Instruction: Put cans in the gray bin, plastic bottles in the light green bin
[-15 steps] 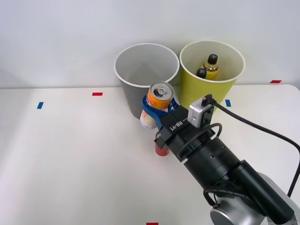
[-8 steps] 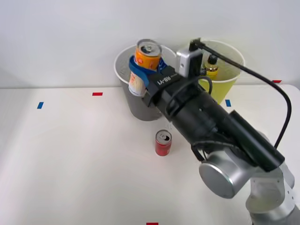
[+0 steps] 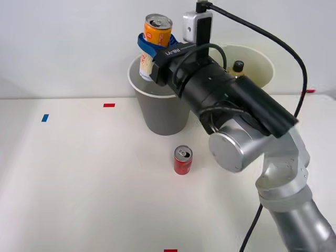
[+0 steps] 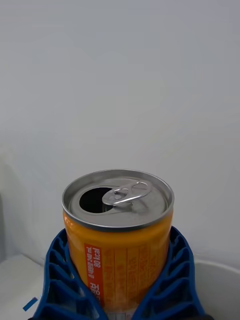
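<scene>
My right gripper [image 3: 149, 50] is shut on the orange can [image 3: 155, 33], holding it upright in the air above the gray bin [image 3: 160, 113], over its left rim. In the wrist view the orange can [image 4: 118, 235] has an opened silver top and sits between my blue ribbed fingers [image 4: 60, 280]. The red can [image 3: 182, 160] stands on the table in front of the gray bin. The light green bin [image 3: 258, 65] is mostly hidden behind my arm; a plastic bottle [image 3: 238, 68] with a black cap shows inside it.
The white table [image 3: 79, 178] carries small red and blue tape marks [image 3: 108, 105]. A white wall rises right behind the bins. My arm and its black cable [image 3: 283, 47] cross the right half of the front view.
My right gripper has lifted the orange can from in front of the gray bin up and back, to above the bin's rim. The red can, partly hidden before, now stands uncovered.
</scene>
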You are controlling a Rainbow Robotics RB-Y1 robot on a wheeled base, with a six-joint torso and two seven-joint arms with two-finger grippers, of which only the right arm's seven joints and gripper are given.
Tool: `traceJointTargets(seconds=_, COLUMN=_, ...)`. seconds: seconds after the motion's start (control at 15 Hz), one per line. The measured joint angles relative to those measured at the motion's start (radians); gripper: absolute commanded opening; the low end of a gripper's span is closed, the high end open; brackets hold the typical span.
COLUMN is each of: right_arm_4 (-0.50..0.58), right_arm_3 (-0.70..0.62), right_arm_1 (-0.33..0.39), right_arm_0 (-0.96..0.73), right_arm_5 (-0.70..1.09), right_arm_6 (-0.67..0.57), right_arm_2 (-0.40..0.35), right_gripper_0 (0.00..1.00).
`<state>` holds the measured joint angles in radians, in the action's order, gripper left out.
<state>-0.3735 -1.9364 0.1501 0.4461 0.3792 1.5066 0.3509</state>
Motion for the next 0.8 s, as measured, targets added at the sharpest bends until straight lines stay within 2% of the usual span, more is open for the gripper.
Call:
traceJointTargets(seconds=0.33, right_arm_4=0.013, right_arm_3=0.339, right_arm_1=-0.008, right_arm_0=0.195, right_arm_5=-0.151, right_arm_6=-0.002, right_arm_2=-0.011, right_gripper_0=0.0)
traceJointTargets(seconds=0.47, right_arm_4=0.014, right_arm_3=0.394, right_arm_1=0.002, right_arm_0=0.237, right_arm_5=-0.157, right_arm_6=-0.002, right_arm_2=-0.013, right_gripper_0=0.0)
traceJointTargets(seconds=0.67, right_arm_4=0.012, right_arm_3=0.407, right_arm_1=0.023, right_arm_0=0.247, right_arm_5=-0.158, right_arm_6=-0.002, right_arm_2=-0.012, right_gripper_0=0.02)
traceJointTargets(seconds=0.73, right_arm_4=0.011, right_arm_3=0.407, right_arm_1=0.027, right_arm_0=0.247, right_arm_5=-0.158, right_arm_6=-0.002, right_arm_2=-0.011, right_gripper_0=0.33)
traceJointTargets(seconds=0.8, right_arm_4=0.01, right_arm_3=0.407, right_arm_1=0.029, right_arm_0=0.247, right_arm_5=-0.158, right_arm_6=-0.002, right_arm_2=-0.011, right_gripper_0=0.81)
